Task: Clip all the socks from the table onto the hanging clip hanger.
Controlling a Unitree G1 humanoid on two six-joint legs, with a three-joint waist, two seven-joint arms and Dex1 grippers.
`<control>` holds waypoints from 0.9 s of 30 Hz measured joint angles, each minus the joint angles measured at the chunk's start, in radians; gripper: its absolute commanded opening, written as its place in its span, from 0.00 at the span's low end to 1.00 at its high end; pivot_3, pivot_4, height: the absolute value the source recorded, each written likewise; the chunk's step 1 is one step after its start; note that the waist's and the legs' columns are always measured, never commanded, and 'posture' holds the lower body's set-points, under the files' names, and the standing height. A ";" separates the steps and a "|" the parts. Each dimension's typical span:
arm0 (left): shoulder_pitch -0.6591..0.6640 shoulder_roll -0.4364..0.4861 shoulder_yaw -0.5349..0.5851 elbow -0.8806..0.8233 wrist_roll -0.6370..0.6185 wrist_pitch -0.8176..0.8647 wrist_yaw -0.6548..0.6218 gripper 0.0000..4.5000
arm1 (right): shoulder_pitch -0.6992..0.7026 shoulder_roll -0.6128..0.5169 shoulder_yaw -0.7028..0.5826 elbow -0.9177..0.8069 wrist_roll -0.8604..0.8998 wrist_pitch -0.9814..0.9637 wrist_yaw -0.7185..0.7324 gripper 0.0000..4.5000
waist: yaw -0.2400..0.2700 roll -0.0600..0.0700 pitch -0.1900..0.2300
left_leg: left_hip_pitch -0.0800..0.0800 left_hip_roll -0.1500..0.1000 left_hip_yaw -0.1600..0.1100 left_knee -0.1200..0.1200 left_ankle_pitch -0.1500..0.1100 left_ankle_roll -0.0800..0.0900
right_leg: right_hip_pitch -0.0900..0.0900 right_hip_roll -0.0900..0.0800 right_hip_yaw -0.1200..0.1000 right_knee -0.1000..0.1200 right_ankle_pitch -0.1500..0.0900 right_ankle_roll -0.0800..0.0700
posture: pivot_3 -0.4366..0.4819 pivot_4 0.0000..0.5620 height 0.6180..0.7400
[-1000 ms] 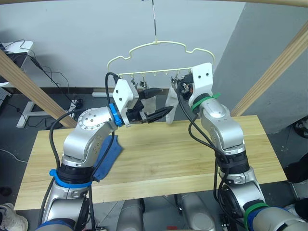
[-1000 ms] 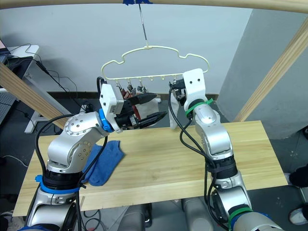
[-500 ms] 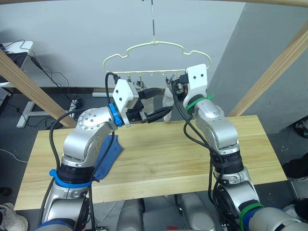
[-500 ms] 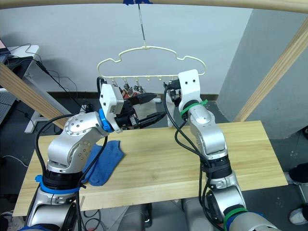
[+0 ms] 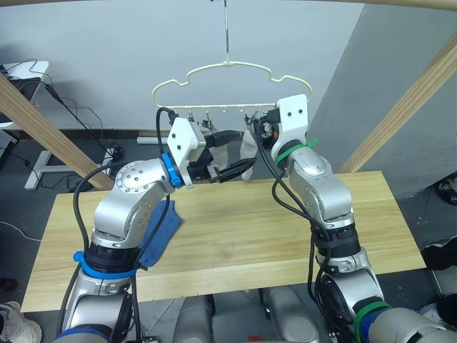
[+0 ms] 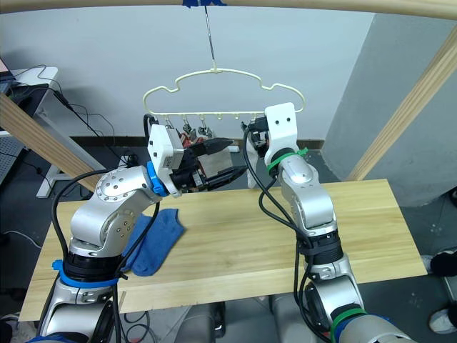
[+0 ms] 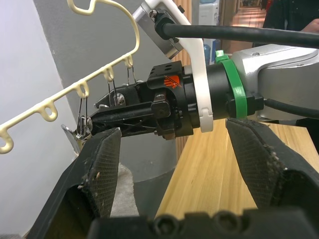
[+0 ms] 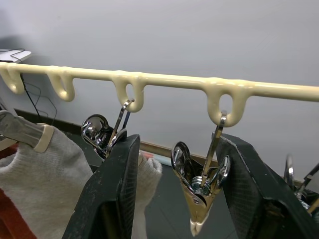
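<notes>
2 pincers, left [image 7: 172, 164] and right [image 8: 172, 199], both spread apart at the hanger [image 5: 228, 71]; 1 blue sock [image 5: 161, 229] lies on the table [image 5: 243, 243].

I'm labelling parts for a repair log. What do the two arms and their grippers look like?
Both arms have rounded silver shells, black cables looped along them and a white block at the wrist. The left arm wears blue bands, the right arm green ones. The left gripper and the right gripper each have two black fingers; the left fingers carry textured, mesh-like pads.
</notes>
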 measured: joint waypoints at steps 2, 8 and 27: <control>0.000 0.000 0.000 0.000 0.000 0.000 0.000 0.82 | 0.000 0.000 -0.001 -0.001 -0.003 0.000 -0.015 0.53 | 0.000 0.000 0.000 | 0.000 0.000 0.000 0.000 0.000 0.000 | 0.000 0.000 0.000 0.000 0.000 0.000 | 0.26 0.44 1.00; 0.000 0.000 -0.001 0.003 0.000 0.000 -0.002 0.82 | 0.017 0.016 -0.011 -0.038 -0.025 0.005 -0.077 0.53 | 0.000 0.000 0.000 | 0.000 0.000 0.000 0.000 0.000 0.000 | 0.000 0.000 0.000 0.000 0.000 0.000 | 0.25 0.44 1.00; -0.010 -0.001 -0.001 0.018 0.001 -0.002 -0.004 0.82 | 0.059 0.122 -0.043 -0.143 -0.016 0.076 -0.163 0.53 | -0.001 0.000 0.000 | 0.000 0.000 0.000 0.000 0.000 0.000 | 0.000 0.000 0.000 0.000 0.000 0.000 | 0.24 0.43 1.00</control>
